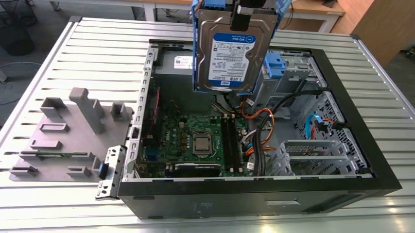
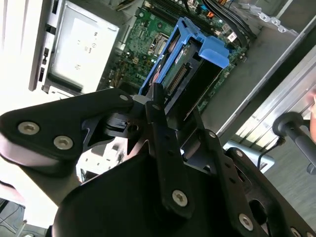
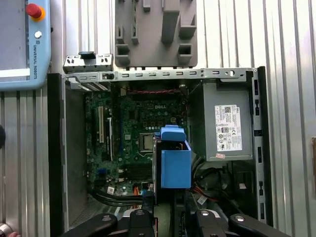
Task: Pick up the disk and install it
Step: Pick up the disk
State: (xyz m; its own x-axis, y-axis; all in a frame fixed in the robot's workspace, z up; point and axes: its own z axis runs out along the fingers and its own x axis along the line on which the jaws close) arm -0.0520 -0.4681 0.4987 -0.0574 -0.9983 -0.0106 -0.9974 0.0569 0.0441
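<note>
The disk (image 1: 230, 53) is held upright in the air by the jaws, which are clamped on its upper end at the top edge of the exterior view. Its blue-and-white label is turned toward that camera, and its blue side rails are seen along both long edges. It is hung above the open computer case (image 1: 259, 196), over the far part of the motherboard (image 1: 194, 133).

In the second wrist view the disk (image 2: 190, 74) is seen end-on beyond the black fingers (image 2: 158, 111) that grip it, with the green board below it. In the first wrist view the disk (image 3: 174, 168) is seen from above as a blue block over the middle of the case, near the grey power-supply box (image 3: 207, 108).

A drive cage with a blue latch (image 1: 275, 65) is seen in the case, just to the exterior view's right of the disk, and orange and black cables (image 1: 259, 121) are strung below it. A grey holder block (image 1: 71, 131) is laid on the slatted metal tabletop (image 1: 84, 43) just beside the case, on the exterior view's left
</note>
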